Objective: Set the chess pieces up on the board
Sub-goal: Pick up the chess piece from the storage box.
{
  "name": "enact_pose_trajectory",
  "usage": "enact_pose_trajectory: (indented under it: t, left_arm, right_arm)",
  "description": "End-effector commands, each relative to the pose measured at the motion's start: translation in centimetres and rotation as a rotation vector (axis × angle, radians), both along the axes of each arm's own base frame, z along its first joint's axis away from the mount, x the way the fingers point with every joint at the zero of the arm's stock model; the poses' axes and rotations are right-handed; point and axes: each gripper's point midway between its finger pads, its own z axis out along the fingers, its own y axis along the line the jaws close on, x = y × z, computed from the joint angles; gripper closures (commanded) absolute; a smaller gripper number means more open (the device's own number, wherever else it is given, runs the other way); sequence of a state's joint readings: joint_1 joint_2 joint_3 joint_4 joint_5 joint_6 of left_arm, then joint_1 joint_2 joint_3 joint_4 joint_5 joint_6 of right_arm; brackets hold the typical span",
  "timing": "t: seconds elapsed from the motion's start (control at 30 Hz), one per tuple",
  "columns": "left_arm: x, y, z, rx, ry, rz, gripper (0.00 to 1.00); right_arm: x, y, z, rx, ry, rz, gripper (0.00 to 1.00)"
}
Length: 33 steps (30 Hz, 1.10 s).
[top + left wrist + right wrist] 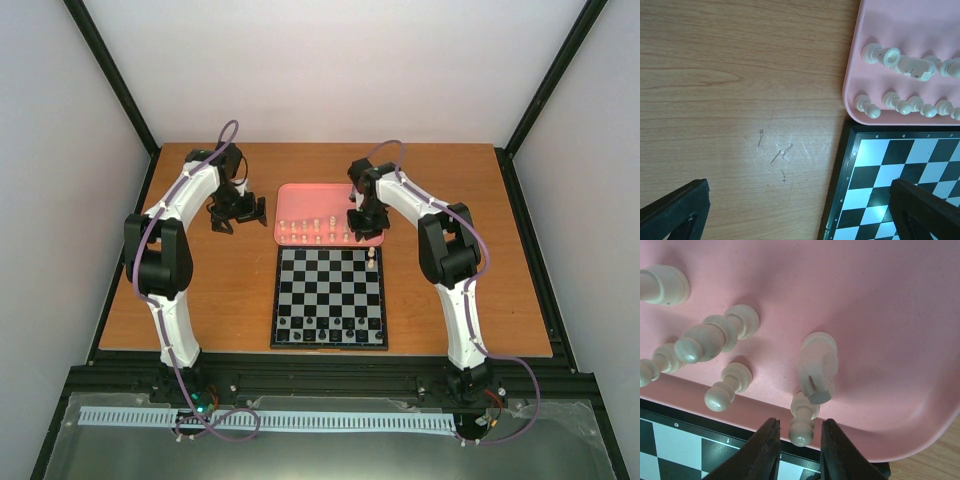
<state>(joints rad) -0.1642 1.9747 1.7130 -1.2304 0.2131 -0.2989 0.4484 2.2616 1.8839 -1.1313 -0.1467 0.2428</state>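
Currently the step is pickup. On the desk [200, 300], the board [330, 298] carries two cream pieces [372, 262] near its 1 o'clock corner. The other cream pieces [315, 230] stand in the pink tray [310, 198] at the board's 12 o'clock. The right pincer [800, 432], released, straddles a pawn [802, 419] with a gap on either side; next it should close, then lift straight. The left pincer [799, 200] hangs released and empty at the board's 10 o'clock.

The table [220, 300] is viewed from high behind; pink tray [900, 25] and board [900, 165] are shared by both close, downward wrist views.
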Motion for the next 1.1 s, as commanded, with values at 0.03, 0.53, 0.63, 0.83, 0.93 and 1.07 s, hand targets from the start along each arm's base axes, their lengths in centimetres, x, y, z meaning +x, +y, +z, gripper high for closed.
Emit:
enact_pose_trajectory:
  t: [0.03,0.53,0.63,0.83,0.93,1.07]
  left_arm:
    - [-0.1,0.0,1.7,-0.003,-0.050,-0.020,0.00]
    - [-0.2,0.0,1.9,0.000,-0.058,-0.020,0.00]
    - [-0.2,0.1,2.1,0.003,-0.063,-0.020,0.00]
    - [-0.6,0.2,1.9,0.006,-0.060,-0.019,0.00]
    - [-0.7,0.2,1.9,0.005,-0.059,-0.019,0.00]
    - [-0.9,0.2,2.1,0.004,-0.062,-0.019,0.00]
  right_arm:
    - [-0.8,0.2,-1.5,-0.018,0.035,0.014,0.79]
    - [-1.4,0.1,2.8,-0.011,-0.023,0.032,0.91]
    - [-2.6,0.3,4.8,-0.010,-0.036,0.049,0.91]
    - [-6.2,0.8,5.9,-0.018,-0.011,0.097,0.91]
    - [-8.0,0.9,5.2,-0.028,0.009,0.113,0.91]
    - [-9.4,0.7,3.9,-0.037,0.026,0.108,0.91]
